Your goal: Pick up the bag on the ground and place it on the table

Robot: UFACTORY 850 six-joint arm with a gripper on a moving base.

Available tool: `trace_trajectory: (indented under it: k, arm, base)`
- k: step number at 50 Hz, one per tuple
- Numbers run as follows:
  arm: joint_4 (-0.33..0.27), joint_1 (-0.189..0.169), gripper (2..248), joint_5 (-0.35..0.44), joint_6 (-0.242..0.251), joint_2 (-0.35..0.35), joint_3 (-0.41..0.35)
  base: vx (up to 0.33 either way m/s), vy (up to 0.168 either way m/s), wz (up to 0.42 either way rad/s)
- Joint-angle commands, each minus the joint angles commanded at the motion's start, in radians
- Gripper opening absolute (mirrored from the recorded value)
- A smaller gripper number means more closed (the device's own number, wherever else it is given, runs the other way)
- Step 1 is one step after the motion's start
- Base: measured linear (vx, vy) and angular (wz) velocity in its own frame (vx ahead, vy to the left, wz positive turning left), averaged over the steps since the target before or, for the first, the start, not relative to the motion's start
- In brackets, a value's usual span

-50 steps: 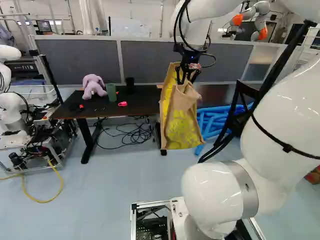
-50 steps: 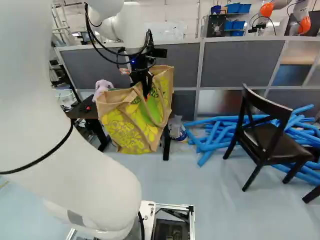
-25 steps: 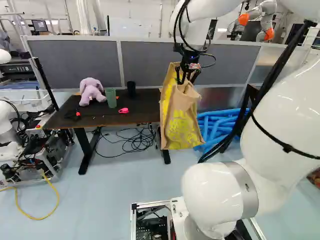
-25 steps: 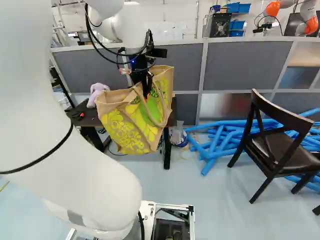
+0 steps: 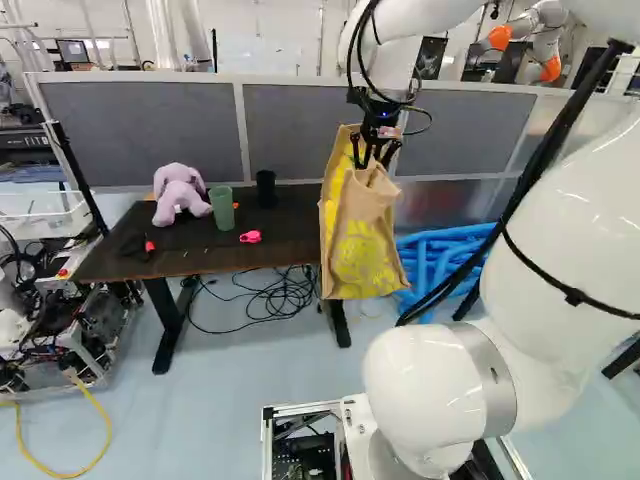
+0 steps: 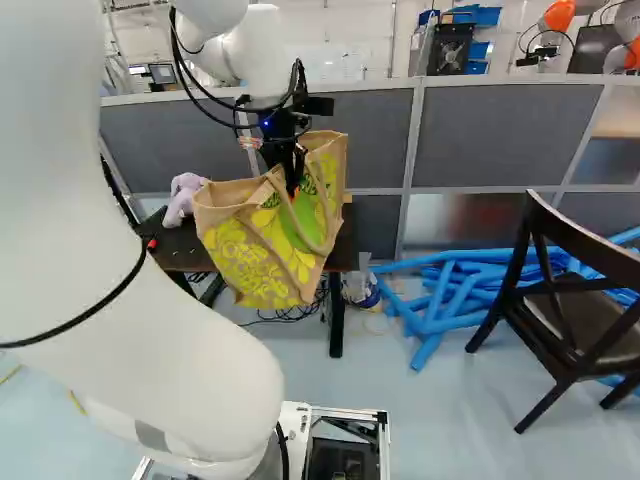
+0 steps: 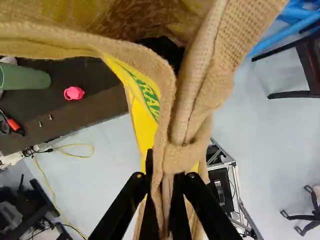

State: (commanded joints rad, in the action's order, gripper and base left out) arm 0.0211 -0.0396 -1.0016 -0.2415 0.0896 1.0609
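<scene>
Ahead at eleven o'clock, the table (image 5: 282,226) could bump the bag (image 5: 362,245), which hangs low, pinched between the gripper's (image 7: 163,172) fingers.

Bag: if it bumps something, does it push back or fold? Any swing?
Likely folds: the bag's cloth already bunches where the claw pinches it. It may swing or twist, hanging only from its top. Its wide panels look fairly smooth, so the sides might hold some shape.

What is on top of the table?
On the table: a purple plush toy, green cup, black cup, pink object, black-and-red item and two small pieces. The bag hides one end.
</scene>
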Motion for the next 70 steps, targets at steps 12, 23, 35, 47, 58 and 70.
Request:
trace_trajectory:
  k: [12, 23, 35, 47, 58, 70]
  arm:
    - [0.0, 0.0, 21, 0.0, 0.0, 0.0, 0.0]
    - [0.0, 0.0, 21, 0.0, 0.0, 0.0, 0.0]
    - [0.0, 0.0, 21, 0.0, 0.0, 0.0, 0.0]
    - [0.0, 0.001, 21, 0.0, 0.0, -0.033, 0.031]
    - [0.0, 0.002, 21, 0.0, 0.0, -0.065, 0.063]
    - [0.0, 0.003, 21, 0.0, 0.0, -0.11, 0.109]
  base:
    - [0.168, 0.045, -0.006]
    - [0.114, 0.001, -0.002]
    - [0.111, 0.002, 0.0]
    - [0.03, 0.002, 0.001]
    - [-0.004, 0.0, 0.0]
    - [0.0, 0.0, 0.0]
